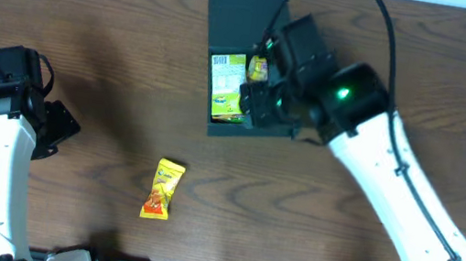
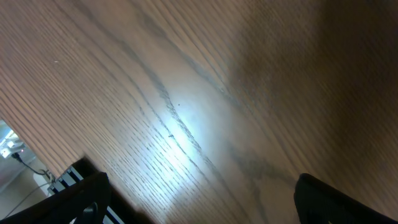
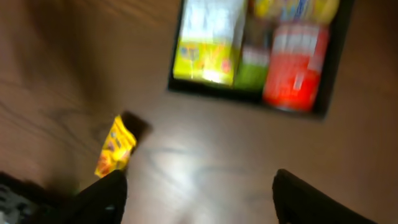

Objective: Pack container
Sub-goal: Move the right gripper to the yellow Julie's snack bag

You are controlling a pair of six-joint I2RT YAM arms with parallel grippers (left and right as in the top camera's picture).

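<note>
Container (image 3: pixel 249 104) beneath and ahead of right tool (image 3: pixel 198 199), jaws seemingly apart

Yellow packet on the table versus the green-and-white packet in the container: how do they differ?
The yellow packet lies loose on the table; the green-and-white packet sits inside the container. The yellow packet is smaller and narrower; the green-and-white packet is broader. Both lie flat.
</note>
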